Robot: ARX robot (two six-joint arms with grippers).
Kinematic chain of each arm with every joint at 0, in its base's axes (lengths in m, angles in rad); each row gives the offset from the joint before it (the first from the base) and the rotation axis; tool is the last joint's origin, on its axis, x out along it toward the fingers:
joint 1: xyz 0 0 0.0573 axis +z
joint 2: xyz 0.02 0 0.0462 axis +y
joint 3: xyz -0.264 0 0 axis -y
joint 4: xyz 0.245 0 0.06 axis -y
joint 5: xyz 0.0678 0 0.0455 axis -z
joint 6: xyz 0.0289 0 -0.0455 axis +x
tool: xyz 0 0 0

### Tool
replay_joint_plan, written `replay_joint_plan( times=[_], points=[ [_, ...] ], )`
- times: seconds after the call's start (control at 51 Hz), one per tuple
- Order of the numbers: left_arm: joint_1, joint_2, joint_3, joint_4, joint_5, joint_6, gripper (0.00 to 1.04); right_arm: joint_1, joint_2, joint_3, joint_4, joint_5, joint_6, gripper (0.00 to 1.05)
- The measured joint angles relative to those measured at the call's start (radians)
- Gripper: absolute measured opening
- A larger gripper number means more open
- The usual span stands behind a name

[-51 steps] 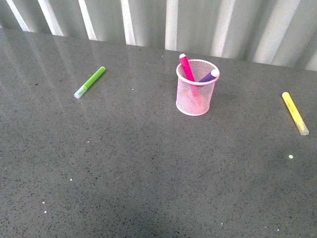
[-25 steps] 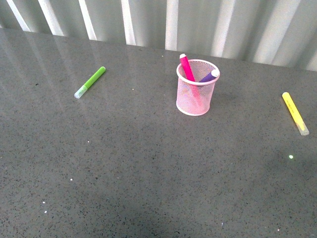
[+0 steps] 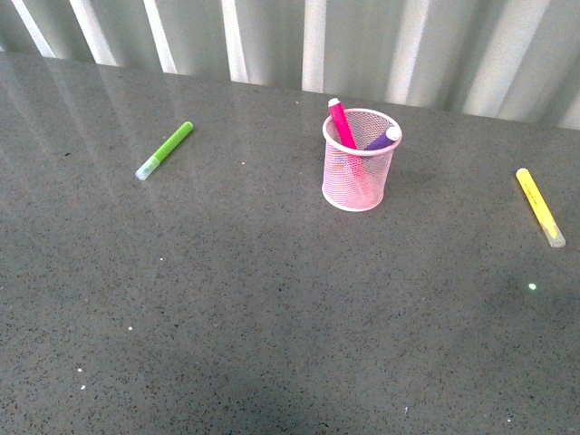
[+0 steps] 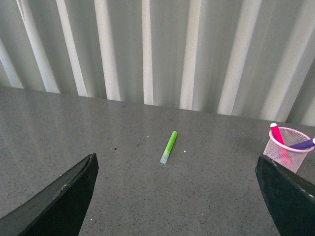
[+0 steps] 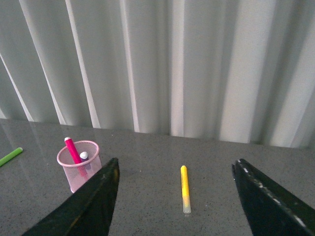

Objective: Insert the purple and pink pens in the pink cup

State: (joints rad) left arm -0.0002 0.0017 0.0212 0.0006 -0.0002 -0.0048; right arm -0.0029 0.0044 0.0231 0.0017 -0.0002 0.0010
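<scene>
The pink cup (image 3: 360, 172) stands upright at the table's far middle, with the pink pen (image 3: 341, 123) and the purple pen (image 3: 384, 139) leaning inside it, tops above the rim. The left wrist view shows the pink cup (image 4: 287, 156) holding the pink pen (image 4: 276, 133) and the purple pen (image 4: 303, 144), off beside one finger. My left gripper (image 4: 177, 189) is open over bare table. In the right wrist view, the pink cup (image 5: 78, 173) holds the pink pen (image 5: 72, 149). My right gripper (image 5: 174, 199) is open, holding nothing. Neither gripper appears in the front view.
A lime green pen (image 3: 164, 149) lies at the far left of the grey table (image 3: 272, 308), also the green pen (image 4: 168, 146) ahead of my left gripper. A yellow pen (image 3: 540, 207) lies at the right; the yellow pen (image 5: 185, 194) sits between my right fingers' span. A corrugated wall (image 3: 308, 45) backs the table.
</scene>
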Motion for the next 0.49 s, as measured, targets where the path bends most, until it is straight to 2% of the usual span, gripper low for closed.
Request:
replay_joint_plan(
  times=[0.157, 0.196, 0.275, 0.491],
  points=[
    [0.0, 0.0, 0.0, 0.0, 0.0, 0.0, 0.98, 0.0, 0.0, 0.0, 0.0, 0.0, 0.0, 0.96],
    [0.0, 0.0, 0.0, 0.0, 0.0, 0.0, 0.98, 0.0, 0.0, 0.0, 0.0, 0.0, 0.001, 1.0],
    [0.0, 0.0, 0.0, 0.0, 0.0, 0.0, 0.98, 0.0, 0.0, 0.0, 0.0, 0.0, 0.001, 0.97],
    [0.0, 0.0, 0.0, 0.0, 0.0, 0.0, 0.98, 0.0, 0.0, 0.0, 0.0, 0.0, 0.001, 0.98]
  ],
)
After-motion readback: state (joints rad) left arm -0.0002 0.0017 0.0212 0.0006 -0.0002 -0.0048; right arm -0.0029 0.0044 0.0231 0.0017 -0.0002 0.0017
